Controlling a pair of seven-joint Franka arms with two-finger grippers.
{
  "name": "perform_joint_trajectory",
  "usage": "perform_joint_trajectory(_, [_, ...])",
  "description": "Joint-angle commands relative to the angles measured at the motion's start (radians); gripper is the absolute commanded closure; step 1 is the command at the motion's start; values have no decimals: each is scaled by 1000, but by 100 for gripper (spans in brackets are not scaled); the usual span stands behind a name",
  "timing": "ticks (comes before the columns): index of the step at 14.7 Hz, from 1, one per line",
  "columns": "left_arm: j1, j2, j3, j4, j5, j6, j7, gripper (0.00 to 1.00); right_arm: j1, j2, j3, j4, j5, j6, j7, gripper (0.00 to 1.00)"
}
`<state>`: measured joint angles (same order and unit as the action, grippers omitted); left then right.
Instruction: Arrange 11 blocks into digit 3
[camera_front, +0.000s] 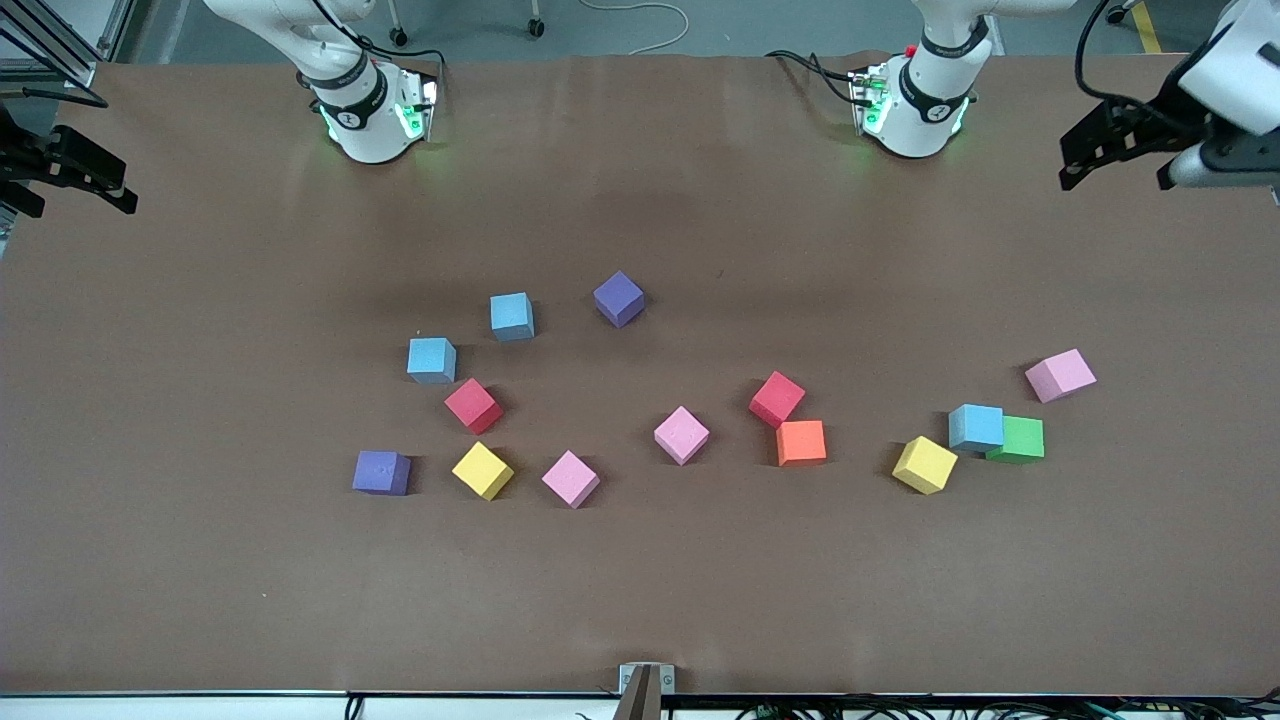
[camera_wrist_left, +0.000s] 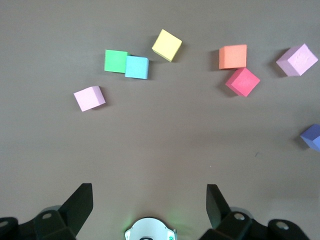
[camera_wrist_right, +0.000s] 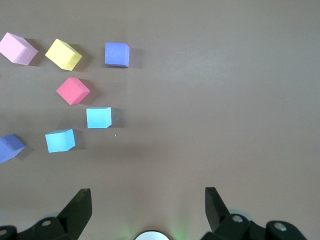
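So, the small matte foam cubes (camera_front: 682, 434) are scattered loose over the brown table (camera_front: 200, 560), with no digit formed yet. A green foam cube (camera_front: 1021, 438) is touched by a blue one (camera_front: 976, 427). The left gripper (camera_wrist_left: 149, 205) and the right gripper (camera_wrist_right: 148, 207) are held wide open, empty, up over the table's ends.

Robotics laboratory. Two arm bases (camera_front: 365, 115) bolted along a brown-covered table (camera_front: 640, 600), cabling (camera_front: 810, 65) trailing off it, aluminium framing (camera_front: 50, 40) and a grey floor (camera_front: 700, 25) at the edges.
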<state>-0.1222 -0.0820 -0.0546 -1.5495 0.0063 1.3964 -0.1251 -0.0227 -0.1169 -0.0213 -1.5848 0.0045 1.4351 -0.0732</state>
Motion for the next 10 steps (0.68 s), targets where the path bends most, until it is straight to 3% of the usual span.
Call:
perform_joint_trajectory(1, [-16,79,-95,25,-9,27,-106,0,-19,-4,9,-3,12,-4,-8,0])
perform_joint_trajectory(5, [-20,184,-240,5,-5,110,-381,0,-20,-4,9,-7,14,-12,4,0])
perform_joint_trajectory(7, [-30,225,-313,-55,6,198,-505,0,-17,-6,9,-7,14,-15,3,0])
perform_joint_trajectory(10, [-132,258,-334,-177,61,382,-734,0,-22,-6,6,-1,12,-8,1,0])
